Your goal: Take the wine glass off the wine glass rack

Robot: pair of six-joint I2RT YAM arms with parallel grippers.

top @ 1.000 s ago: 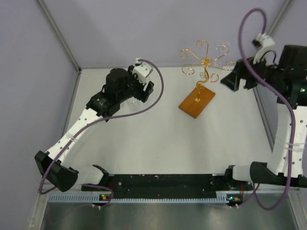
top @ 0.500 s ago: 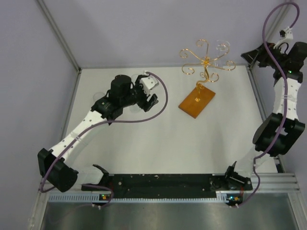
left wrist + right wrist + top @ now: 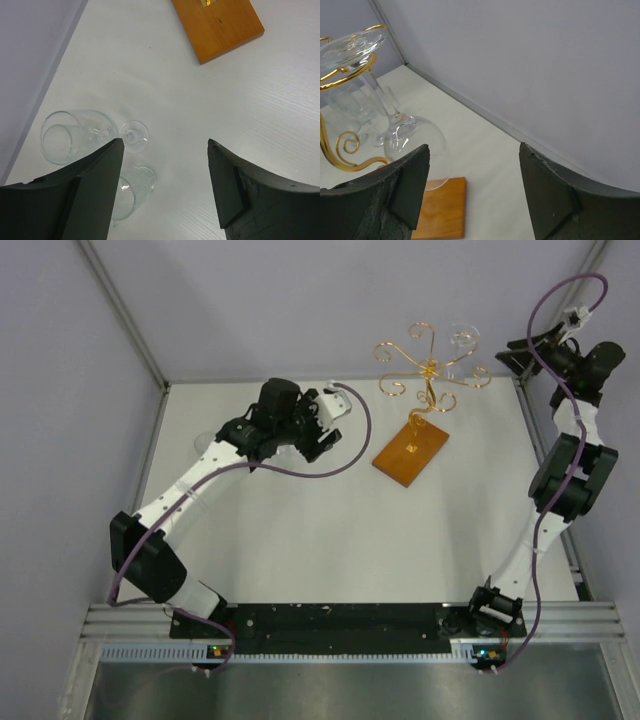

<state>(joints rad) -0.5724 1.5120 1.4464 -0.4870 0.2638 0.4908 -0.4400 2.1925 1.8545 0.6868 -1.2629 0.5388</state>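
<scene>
a gold wire rack (image 3: 428, 368) stands near the far edge of the table (image 3: 330, 530), right of centre. its curled scroll arms fan out from a thin stem above a flat orange-brown wooden base (image 3: 411, 452), which sits at an angle to the table's edges. one clear glass (image 3: 412, 140) hangs upside down from a scroll on the rack's far-right side, with its round foot resting on the gold wire, its stem pointing down and its bowl lowest.

the right gripper (image 3: 472, 155) is held high by the far right corner, level with the hanging glass. its fingers (image 3: 550, 200) are spread wide with nothing between them, and the glass is off to one side, untouched.

the left gripper (image 3: 164, 150) hangs over the far left part of the table, its fingers likewise apart and empty. below it two more glasses (image 3: 75, 136) stand upright close together near the left edge, by the wall (image 3: 30, 60). a corner of the base shows at the top of that wrist view.
</scene>
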